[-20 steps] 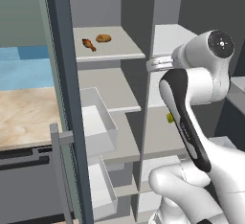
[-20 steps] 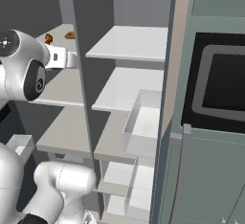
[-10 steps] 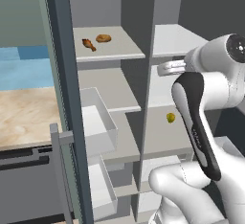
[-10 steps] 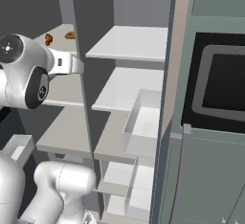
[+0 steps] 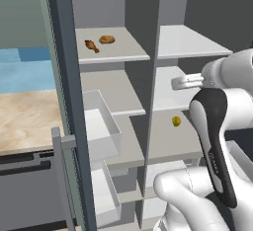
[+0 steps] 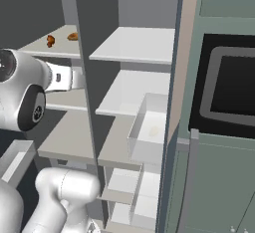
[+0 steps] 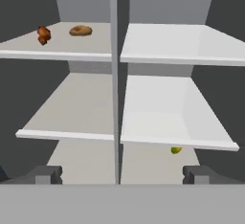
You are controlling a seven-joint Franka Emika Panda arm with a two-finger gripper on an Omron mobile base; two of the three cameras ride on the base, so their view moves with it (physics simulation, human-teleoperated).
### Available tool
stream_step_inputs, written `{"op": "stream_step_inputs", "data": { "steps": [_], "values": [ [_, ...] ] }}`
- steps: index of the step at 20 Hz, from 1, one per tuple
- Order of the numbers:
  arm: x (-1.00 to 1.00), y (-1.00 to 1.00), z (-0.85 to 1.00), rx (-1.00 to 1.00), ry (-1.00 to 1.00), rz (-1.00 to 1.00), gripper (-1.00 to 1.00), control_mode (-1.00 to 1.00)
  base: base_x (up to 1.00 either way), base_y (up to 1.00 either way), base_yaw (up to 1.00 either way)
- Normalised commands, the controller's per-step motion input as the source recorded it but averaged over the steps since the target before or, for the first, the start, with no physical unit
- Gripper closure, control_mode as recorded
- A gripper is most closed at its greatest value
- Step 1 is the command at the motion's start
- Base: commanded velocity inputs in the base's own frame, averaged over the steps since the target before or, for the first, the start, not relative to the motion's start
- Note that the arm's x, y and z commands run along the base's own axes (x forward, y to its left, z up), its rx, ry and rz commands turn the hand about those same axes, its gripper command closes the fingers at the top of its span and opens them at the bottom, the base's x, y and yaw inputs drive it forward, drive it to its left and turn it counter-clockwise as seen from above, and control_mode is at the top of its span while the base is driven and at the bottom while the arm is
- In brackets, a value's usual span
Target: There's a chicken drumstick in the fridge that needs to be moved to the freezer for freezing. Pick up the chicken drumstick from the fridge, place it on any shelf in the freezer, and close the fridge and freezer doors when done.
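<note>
The chicken drumstick (image 5: 91, 46) (image 6: 50, 41) (image 7: 43, 34) is a small reddish-brown piece lying on the top shelf of the left-hand half, the freezer (image 5: 112, 91), beside a golden-brown bun (image 5: 106, 39). The right-hand half, the fridge (image 5: 190, 42), has white shelves. My gripper (image 7: 122, 175) hangs back in front of the divider at middle-shelf height, well short of the shelves. It is open, with its fingertips (image 7: 45, 174) far apart and nothing between them. The left door (image 5: 66, 126) stands open as a slate-blue slab.
A small yellow-green fruit (image 5: 176, 121) (image 7: 176, 150) sits on a lower fridge shelf. Clear bins (image 5: 101, 126) (image 6: 149, 130) jut in at both outer sides. A wooden counter (image 5: 24, 116) lies to the left, and a black oven panel (image 6: 229, 92) to the right.
The hand and forearm have swung a little to the right and slightly lower, uncovering the fruit. The drumstick and bun have not moved. The jaws stay wide apart.
</note>
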Motion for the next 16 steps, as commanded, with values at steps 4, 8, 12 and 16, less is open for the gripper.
{"op": "stream_step_inputs", "data": {
  "steps": [4, 8, 12, 16],
  "values": [
    [-0.36, -0.08, -0.03, 0.0, 0.0, 0.0, -1.0, -1.0, 0.0, 0.0, 0.0],
    [-0.2, 0.0, 0.0, 0.0, 0.0, 0.0, -1.0, -1.0, 0.0, 0.0, 0.0],
    [-0.22, 0.0, 0.0, 0.0, 0.0, 0.0, -1.0, -1.0, 0.0, 0.0, 0.0],
    [-0.08, 0.0, 0.0, 0.0, 0.0, 0.0, -1.0, 1.0, -0.29, 0.0, 0.0]
  ]
}}
